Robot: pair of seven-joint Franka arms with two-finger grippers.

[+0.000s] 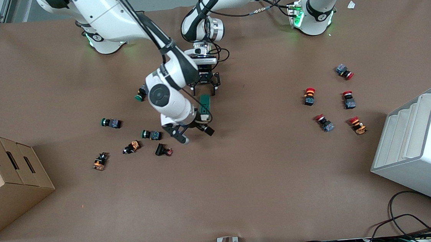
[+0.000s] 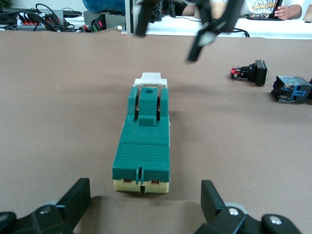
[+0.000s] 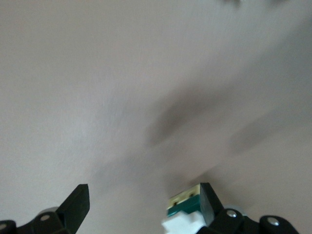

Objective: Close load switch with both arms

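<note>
1. Brown bench (image 1: 242, 172) all over, with a cardboard box (image 1: 4, 180) at the right arm's end and a white rack (image 1: 421, 147) at the left arm's end.
2. Load switch (image 1: 205, 107) lies flat mid-bench, between the two end effectors.
3. Left end effector (image 1: 205, 87) sits low at the switch's green end, fingers spread wide, gripping nothing.
4. Right end effector (image 1: 193, 132) hangs at the white-handle end, also released; one finger (image 3: 207, 204) is right beside the handle.
5. Green push buttons (image 1: 151, 134) are scattered beside the right end effector.
</note>
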